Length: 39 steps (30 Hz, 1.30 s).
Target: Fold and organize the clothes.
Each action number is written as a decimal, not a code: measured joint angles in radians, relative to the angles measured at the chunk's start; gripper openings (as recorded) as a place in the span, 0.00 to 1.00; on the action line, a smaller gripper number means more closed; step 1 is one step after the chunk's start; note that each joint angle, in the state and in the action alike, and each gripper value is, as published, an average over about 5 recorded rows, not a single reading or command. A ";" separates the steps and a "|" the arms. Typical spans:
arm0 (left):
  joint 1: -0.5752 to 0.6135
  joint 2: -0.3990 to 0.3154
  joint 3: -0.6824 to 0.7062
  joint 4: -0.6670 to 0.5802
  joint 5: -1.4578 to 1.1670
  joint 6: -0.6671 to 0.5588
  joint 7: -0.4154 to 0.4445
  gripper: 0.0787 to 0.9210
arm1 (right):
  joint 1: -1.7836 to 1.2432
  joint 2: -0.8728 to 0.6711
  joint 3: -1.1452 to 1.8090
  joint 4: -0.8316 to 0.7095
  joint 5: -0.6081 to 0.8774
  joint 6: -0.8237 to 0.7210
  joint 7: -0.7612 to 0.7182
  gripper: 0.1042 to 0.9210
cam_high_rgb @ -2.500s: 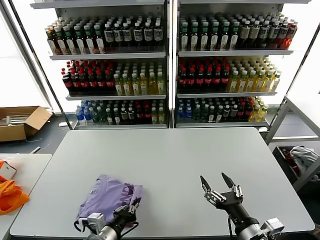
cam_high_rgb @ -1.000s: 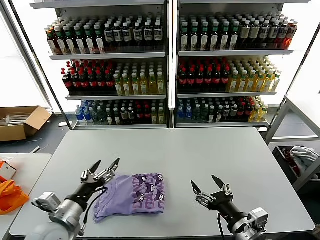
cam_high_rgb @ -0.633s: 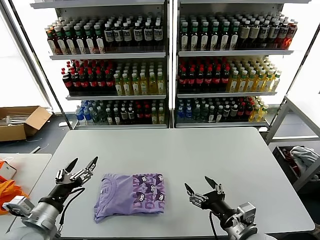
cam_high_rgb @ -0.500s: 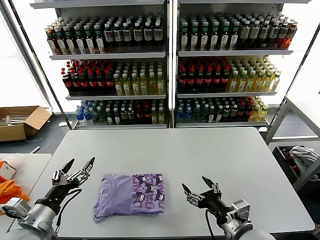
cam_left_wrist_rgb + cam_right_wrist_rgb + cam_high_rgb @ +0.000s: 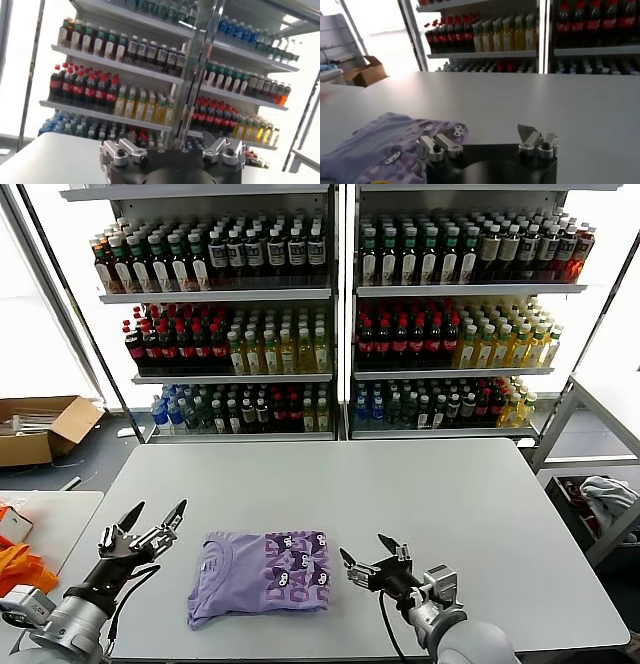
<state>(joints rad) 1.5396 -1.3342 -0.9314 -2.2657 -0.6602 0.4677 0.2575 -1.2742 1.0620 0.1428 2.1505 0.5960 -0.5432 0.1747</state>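
The clothes are one lavender T-shirt (image 5: pixel 262 574), folded into a rough rectangle near the table's front edge, with its dark purple print facing up on the right half. My left gripper (image 5: pixel 157 510) hovers open just left of the shirt, clear of the fabric. Close to the shirt's right edge my right gripper (image 5: pixel 366 554) is open and holds nothing. In the right wrist view the shirt (image 5: pixel 385 150) lies beside that open gripper (image 5: pixel 487 137). The left wrist view shows only its own gripper (image 5: pixel 170 150) against the shelves.
The grey table (image 5: pixel 400 484) stretches back toward drink shelves full of bottles (image 5: pixel 340 314). A low side table (image 5: pixel 50 519) with orange fabric (image 5: pixel 20 574) stands at the left, a cardboard box (image 5: pixel 40 429) behind it. A white-grey cloth pile (image 5: pixel 605 499) sits at the right.
My left gripper has drawn back left, off the shirt's left edge. The right gripper has moved left, closer to the shirt's right edge. The shirt lies still.
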 measured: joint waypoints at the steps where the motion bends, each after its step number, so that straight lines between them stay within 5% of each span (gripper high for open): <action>1: 0.002 -0.002 0.002 -0.003 0.003 0.000 0.002 0.88 | 0.003 0.006 -0.009 -0.004 0.003 -0.001 0.005 0.88; 16: 0.020 -0.039 0.067 -0.023 0.058 -0.012 0.009 0.88 | 0.033 0.101 -0.139 -0.065 0.049 -0.015 0.070 0.86; 39: 0.009 -0.080 0.090 0.002 0.057 -0.016 -0.017 0.88 | -0.029 0.095 -0.137 -0.052 0.055 -0.018 0.084 0.07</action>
<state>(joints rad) 1.5483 -1.4137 -0.8413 -2.2641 -0.6034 0.4521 0.2403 -1.3030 1.1568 0.0056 2.0986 0.6511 -0.5609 0.2587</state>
